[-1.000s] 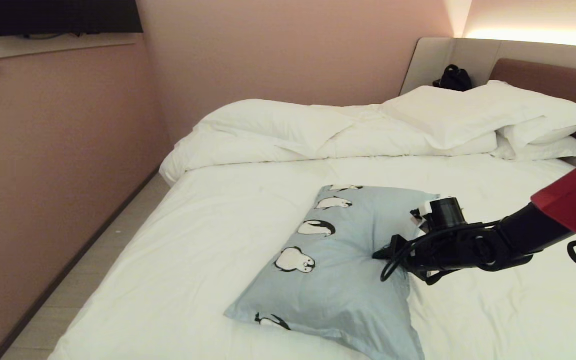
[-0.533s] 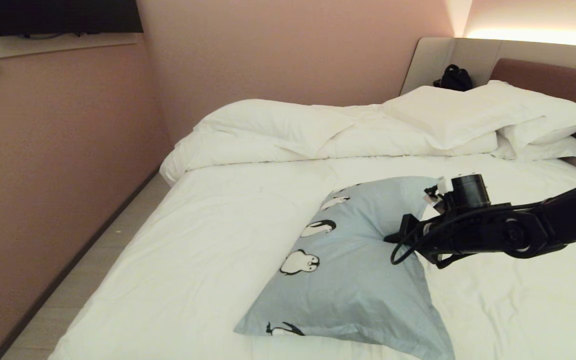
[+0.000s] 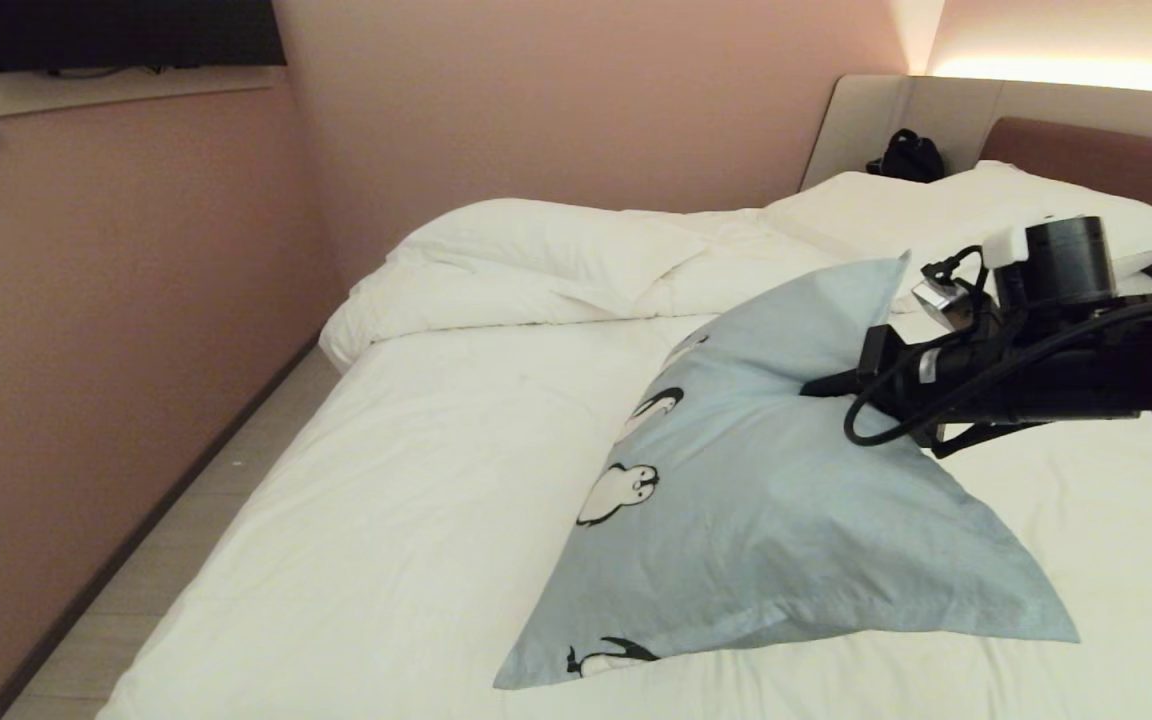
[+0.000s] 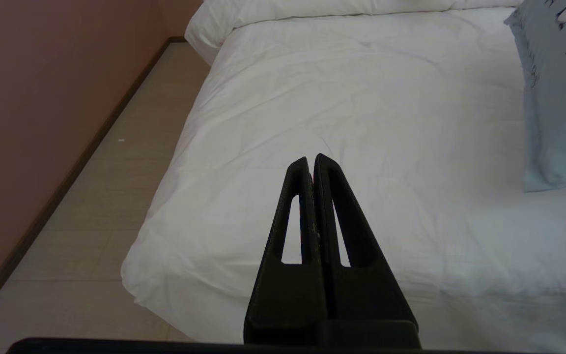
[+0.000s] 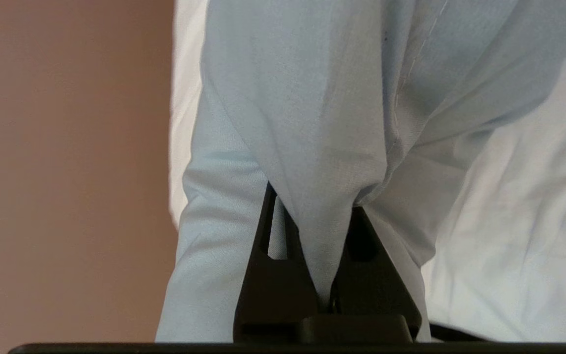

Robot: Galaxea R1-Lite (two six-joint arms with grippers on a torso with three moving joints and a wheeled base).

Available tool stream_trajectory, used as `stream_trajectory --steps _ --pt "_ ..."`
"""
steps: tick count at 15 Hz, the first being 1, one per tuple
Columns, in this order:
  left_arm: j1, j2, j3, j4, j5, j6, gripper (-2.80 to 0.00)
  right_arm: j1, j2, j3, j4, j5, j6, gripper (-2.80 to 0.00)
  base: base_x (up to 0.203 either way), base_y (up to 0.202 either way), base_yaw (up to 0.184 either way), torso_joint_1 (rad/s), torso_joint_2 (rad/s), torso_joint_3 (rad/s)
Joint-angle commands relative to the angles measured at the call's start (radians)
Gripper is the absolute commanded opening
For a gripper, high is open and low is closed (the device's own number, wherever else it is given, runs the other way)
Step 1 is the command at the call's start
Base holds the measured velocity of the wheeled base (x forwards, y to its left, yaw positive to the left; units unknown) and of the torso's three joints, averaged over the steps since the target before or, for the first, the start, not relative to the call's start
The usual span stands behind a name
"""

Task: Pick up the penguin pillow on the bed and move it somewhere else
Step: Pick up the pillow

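Observation:
The pale blue penguin pillow (image 3: pixel 766 500) hangs tilted over the bed (image 3: pixel 456 470), its right side raised and its lower left corner still low near the sheet. My right gripper (image 3: pixel 816 385) is shut on a pinch of the pillow's cloth (image 5: pixel 312 147) near the middle of its long edge; the fabric bunches between the black fingers (image 5: pixel 263 255). The left gripper (image 4: pixel 311 160) is shut and empty above the bed's near left corner, with the pillow's edge (image 4: pixel 553 108) off to its side.
A bunched white duvet (image 3: pixel 576 255) and plain white pillows (image 3: pixel 946 215) lie at the head of the bed by the brown headboard (image 3: pixel 1116 155). A black bag (image 3: pixel 904 155) rests behind them. A strip of floor (image 3: pixel 186 540) runs between bed and pink wall.
My right gripper closed on the pillow and rose up and to the right, lifting the pillow's right side off the sheet. The left gripper has not moved.

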State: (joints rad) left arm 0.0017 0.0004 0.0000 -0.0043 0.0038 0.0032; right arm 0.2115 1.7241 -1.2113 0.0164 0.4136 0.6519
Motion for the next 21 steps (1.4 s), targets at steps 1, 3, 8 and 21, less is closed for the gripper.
stream_trajectory --steps 1,3,8,21 --pt "0.0 0.0 0.0 0.0 0.001 0.0 -2.8 0.001 -0.062 -0.023 0.17 0.085 -0.033 -2.8 0.0 0.0 0.0 0.0 0.0 0.0" --pt "0.0 0.0 0.0 0.0 0.001 0.0 -2.8 0.007 -0.089 -0.038 0.226 0.092 -0.132 -2.8 0.0 0.0 0.0 0.0 0.0 0.0" --pt "0.0 0.0 0.0 0.0 0.001 0.0 -2.8 0.011 -0.117 -0.045 0.291 0.09 -0.332 -2.8 0.0 0.0 0.0 0.0 0.0 0.0" --pt "0.0 0.0 0.0 0.0 0.001 0.0 -2.8 -0.014 -0.089 -0.083 0.292 0.065 -0.488 -2.8 0.0 0.0 0.0 0.0 0.0 0.0"
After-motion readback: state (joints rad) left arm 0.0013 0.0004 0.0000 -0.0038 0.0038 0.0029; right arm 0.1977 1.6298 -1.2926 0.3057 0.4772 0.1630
